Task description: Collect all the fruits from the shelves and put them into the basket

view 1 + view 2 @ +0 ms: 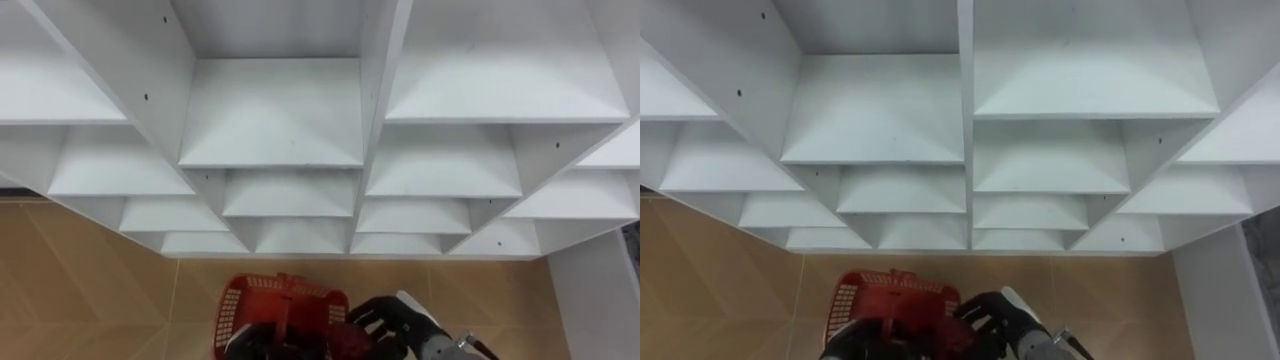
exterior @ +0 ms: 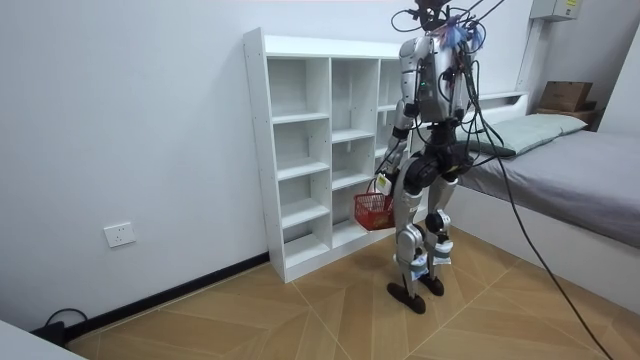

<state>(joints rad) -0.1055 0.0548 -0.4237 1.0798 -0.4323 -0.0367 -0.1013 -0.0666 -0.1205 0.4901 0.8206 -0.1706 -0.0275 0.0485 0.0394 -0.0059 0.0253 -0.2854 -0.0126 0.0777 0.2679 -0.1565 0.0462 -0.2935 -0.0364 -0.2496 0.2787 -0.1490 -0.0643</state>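
In front of both hands stands the white closet (image 1: 290, 150). The right hand (image 1: 388, 318) holds a dark red fruit by the red basket (image 1: 262, 298) just left of it. The left hand (image 1: 250, 345) holds the basket by its handle.

Red basket (image 1: 268, 300) (lattice-sided), upright; low before the white closet (image 1: 270, 110) of open cubbies

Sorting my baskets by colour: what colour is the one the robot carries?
Red; the basket shows best in the left eye view.
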